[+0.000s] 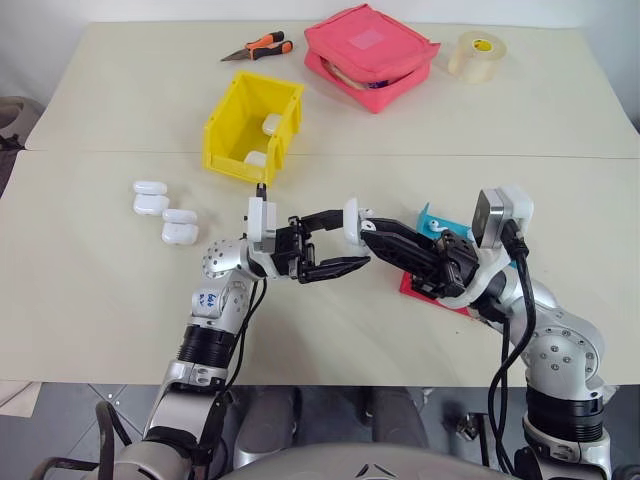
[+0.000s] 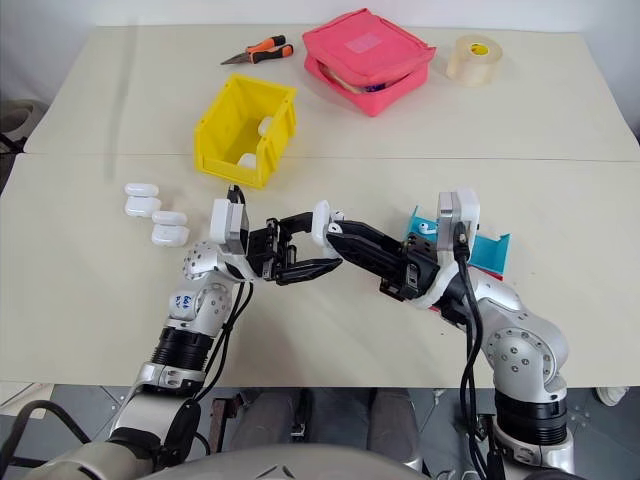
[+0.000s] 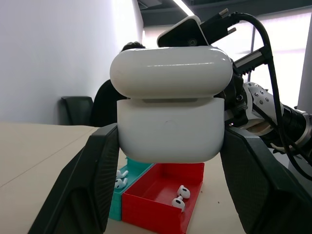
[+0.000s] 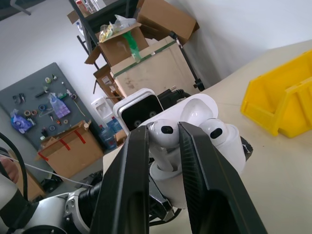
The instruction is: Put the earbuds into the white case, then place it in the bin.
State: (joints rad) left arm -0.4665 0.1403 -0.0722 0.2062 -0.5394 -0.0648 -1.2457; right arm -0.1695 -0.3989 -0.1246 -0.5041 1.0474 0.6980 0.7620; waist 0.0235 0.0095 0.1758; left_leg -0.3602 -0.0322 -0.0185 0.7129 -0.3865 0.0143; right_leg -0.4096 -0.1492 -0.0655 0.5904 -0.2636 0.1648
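Loading of the earbuds into the white case (image 3: 170,119) is the step in hand, carried out in mid-air above the counter (image 1: 100,290). The case is clamped by its sides between the two black fingers of the left end effector (image 1: 345,245), lid swung open. One earbud (image 4: 163,131) is pinched between the nearly closed fingers of the right end effector (image 4: 163,146) and is held right at the open mouth of the case; a second earbud (image 4: 213,130) is already seated in its socket beside it.

Next, the pinched earbud probably has to be lined up stem-first with the free socket and pushed down before the fingers are parted. The lid would then have to be shut and the case carried to the yellow bin (image 1: 255,125), which stands well apart, farther back on the counter, with two white cases already inside.

Spare earbuds are seen in the red tray (image 3: 163,197) and the blue tray (image 3: 122,187) under the right arm. Further closed cases (image 1: 165,215) lie on the counter near the left arm.
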